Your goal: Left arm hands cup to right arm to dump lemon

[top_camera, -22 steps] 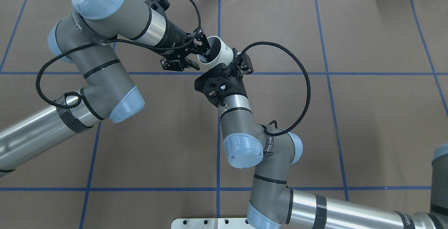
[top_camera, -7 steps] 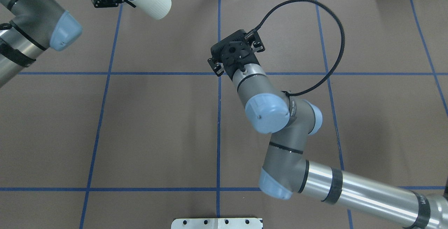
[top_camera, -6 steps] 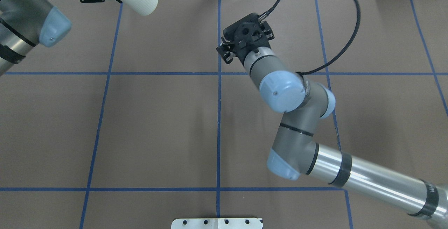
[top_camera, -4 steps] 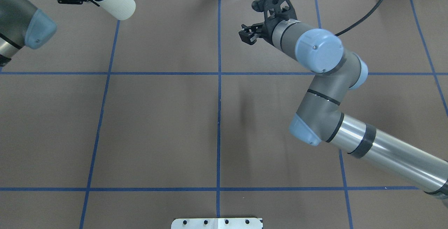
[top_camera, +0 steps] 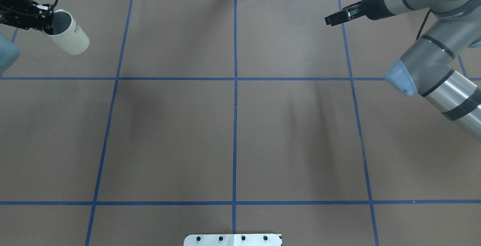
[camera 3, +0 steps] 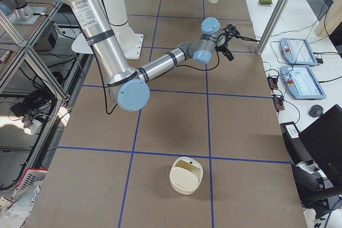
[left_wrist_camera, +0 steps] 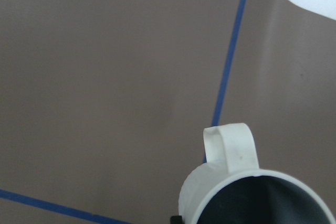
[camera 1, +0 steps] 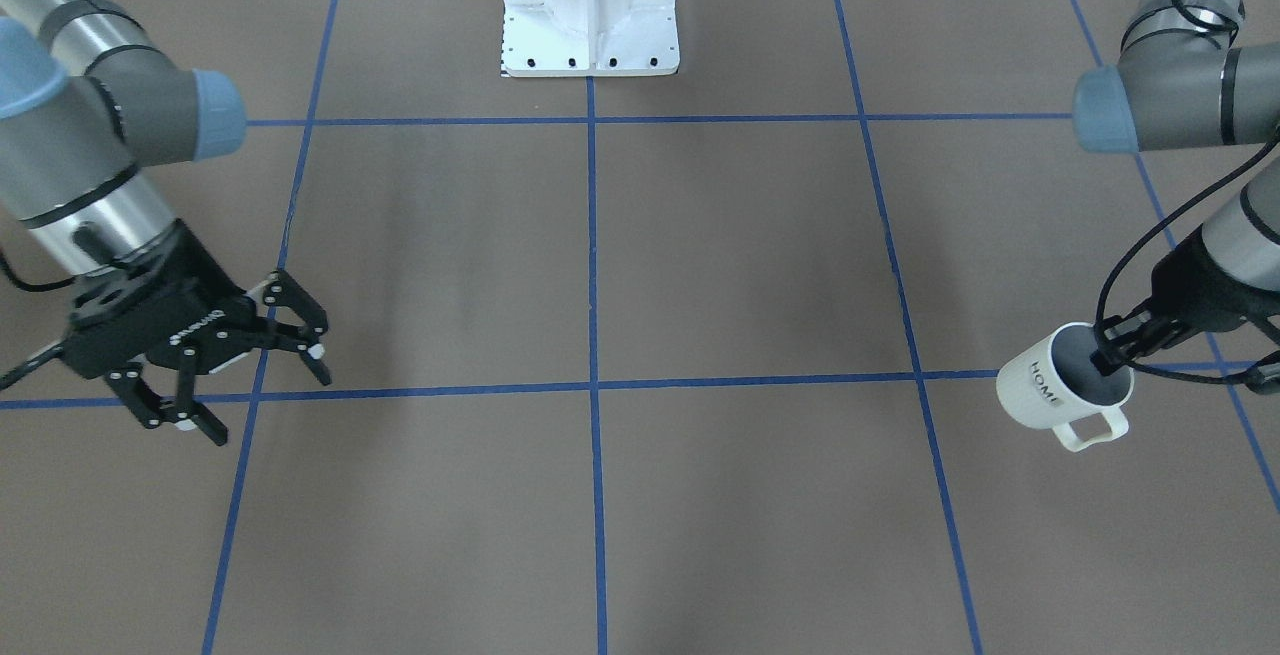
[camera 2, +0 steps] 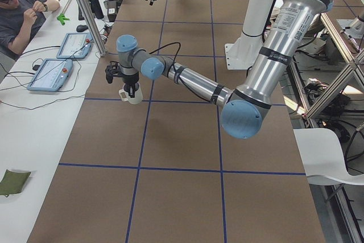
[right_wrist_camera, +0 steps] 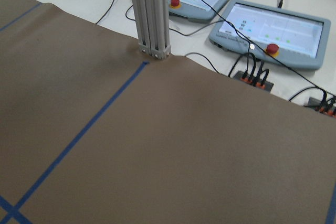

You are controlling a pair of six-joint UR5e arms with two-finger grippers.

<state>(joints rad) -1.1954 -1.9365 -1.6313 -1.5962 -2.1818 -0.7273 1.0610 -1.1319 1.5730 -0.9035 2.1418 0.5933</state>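
The cream-white cup (camera 1: 1050, 390) with "HOME" on its side hangs tilted at the table's far left corner; it also shows in the overhead view (top_camera: 69, 39). My left gripper (camera 1: 1108, 360) is shut on its rim, one finger inside the grey mouth, handle (left_wrist_camera: 231, 148) pointing away from the wrist. No lemon shows, neither in the visible part of the cup's inside (left_wrist_camera: 262, 203) nor on the table. My right gripper (camera 1: 265, 397) is open and empty, far from the cup at the table's far right (top_camera: 332, 18).
The brown table cover (top_camera: 233, 126) carries blue tape grid lines. A cream-white rounded container (camera 3: 186, 174) lies near the table's right end. A metal post (right_wrist_camera: 153, 19) and operator tablets (right_wrist_camera: 273, 27) stand past the far edge. A white base plate (camera 1: 590, 10) sits at the robot's side.
Three seconds ago both grippers met at the cup in mid-table. Since then the left arm has carried the cup to the far left and the right arm has swung away to the far right, empty.
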